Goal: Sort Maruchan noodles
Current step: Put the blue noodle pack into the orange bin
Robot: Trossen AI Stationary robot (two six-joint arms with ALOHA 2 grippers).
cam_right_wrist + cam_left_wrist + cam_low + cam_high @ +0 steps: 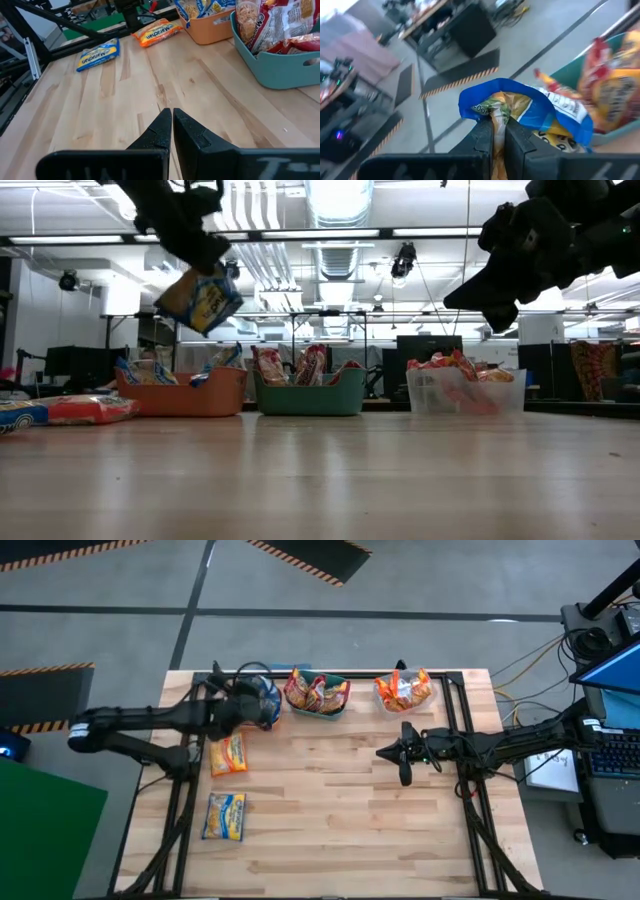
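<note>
My left gripper is shut on a blue-and-yellow noodle packet and holds it in the air above the orange bin, which has packets in it. An orange-red packet and a blue-and-yellow packet lie flat on the left part of the table. The green bin and the clear bin at the far edge hold more packets. My right gripper is shut and hovers over the bare middle-right of the table, holding nothing. My left gripper pinches the blue-and-yellow packet between its two fingers at a crumpled part near one end. The fingers come slanting down from above. The packet is lifted clear, tilted and bulging out past the fingertips, over the orange bin.
The three bins stand in a row along the far edge. In the right wrist view bare wood lies between my right gripper and the two loose packets. Black frame rails run along the table's left and right sides.
</note>
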